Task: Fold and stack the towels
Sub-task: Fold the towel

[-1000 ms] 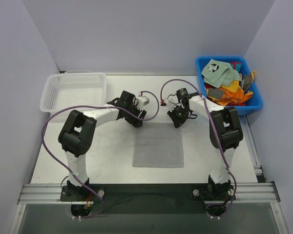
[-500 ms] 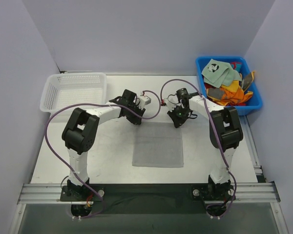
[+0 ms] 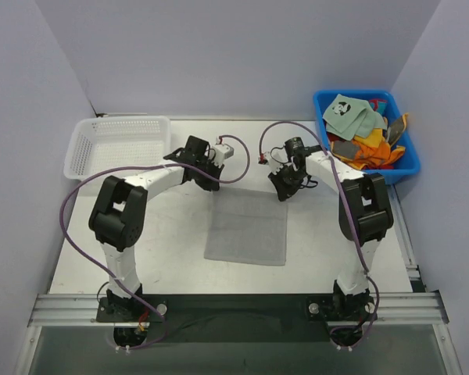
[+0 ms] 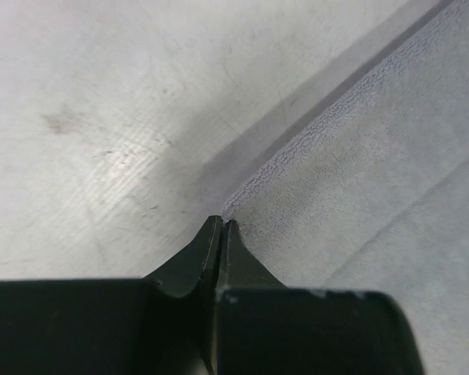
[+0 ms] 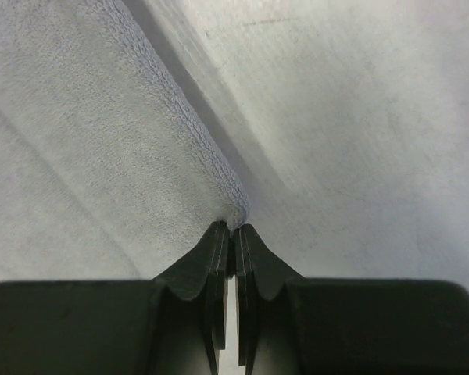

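A grey towel (image 3: 248, 230) lies spread on the table between the two arms. My left gripper (image 3: 215, 182) is shut on its far left corner; in the left wrist view the jaws (image 4: 221, 223) pinch the tip of the grey towel (image 4: 359, 180). My right gripper (image 3: 284, 193) is shut on the far right corner, and the right wrist view shows the hem of the grey towel (image 5: 86, 141) bunched between the jaws (image 5: 234, 228). More towels sit in a heap at the back right, among them a pale green panda one (image 3: 342, 111) and an orange one (image 3: 371, 148).
The heap of towels fills a blue bin (image 3: 413, 160) at the back right. A white mesh basket (image 3: 117, 144) stands at the back left. Purple cables loop from both arms over the table.
My left gripper has closed on the towel's far left corner and lifted a little. The towel's left side has shifted left. The right gripper keeps its hold.
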Controlling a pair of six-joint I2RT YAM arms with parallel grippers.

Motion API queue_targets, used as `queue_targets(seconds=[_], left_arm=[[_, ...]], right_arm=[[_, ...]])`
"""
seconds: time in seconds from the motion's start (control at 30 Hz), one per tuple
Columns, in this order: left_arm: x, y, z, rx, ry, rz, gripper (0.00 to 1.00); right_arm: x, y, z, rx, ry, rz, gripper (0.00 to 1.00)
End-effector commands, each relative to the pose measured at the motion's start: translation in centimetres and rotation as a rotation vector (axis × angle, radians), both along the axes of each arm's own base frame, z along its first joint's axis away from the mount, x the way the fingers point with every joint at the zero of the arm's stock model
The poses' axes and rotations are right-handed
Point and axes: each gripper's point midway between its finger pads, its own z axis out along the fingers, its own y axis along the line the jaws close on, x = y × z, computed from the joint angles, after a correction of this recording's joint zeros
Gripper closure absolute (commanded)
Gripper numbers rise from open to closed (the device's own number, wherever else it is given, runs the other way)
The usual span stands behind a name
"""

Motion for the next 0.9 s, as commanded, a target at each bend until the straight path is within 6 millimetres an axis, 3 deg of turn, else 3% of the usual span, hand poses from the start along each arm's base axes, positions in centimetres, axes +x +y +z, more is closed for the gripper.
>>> queue_targets(seconds=[0.0,0.13,0.2,0.23,0.3,0.33,0.43,0.63,0.73,0.87], left_arm=[[2.4,0.6,8.9,-0.074,-0.213,0.046,1.0],[2.0,1.2,15.8,-0.14,-0.365,0.076,1.0],[1.9,1.8,17.6,-0.151,-0.42,0.103,1.0],[1.5,2.2,19.8,-0.171,-0.471,0.112,1.0],[1.1,2.9,21.7,-0.18,-0.517,0.138,1.0],[0.5,3.3,23.7,-0.199,-0.56,0.147,1.0],[-0.5,4.3,27.0,-0.233,-0.651,0.178,1.0],[-3.7,5.3,31.5,-0.301,-0.728,0.177,1.0],[-6.0,5.8,32.0,-0.324,-0.729,0.167,1.0],[-10.0,5.3,31.4,-0.369,-0.691,0.108,1.0]], right_arm=[[1.8,0.4,7.6,0.068,-0.155,-0.048,1.0],[2.9,0.9,14.1,0.139,-0.307,-0.086,1.0],[3.1,1.0,16.5,0.163,-0.362,-0.097,1.0],[2.8,1.0,18.1,0.184,-0.396,-0.098,1.0],[2.7,1.1,20.1,0.208,-0.438,-0.109,0.96],[2.5,1.1,21.6,0.226,-0.474,-0.112,0.92],[2.1,1.4,24.2,0.277,-0.525,-0.113,0.92],[-0.4,2.0,27.1,0.346,-0.568,-0.098,0.96],[-3.1,2.8,28.5,0.415,-0.574,-0.041,0.96],[-7.3,3.4,28.2,0.459,-0.533,0.018,0.97]])
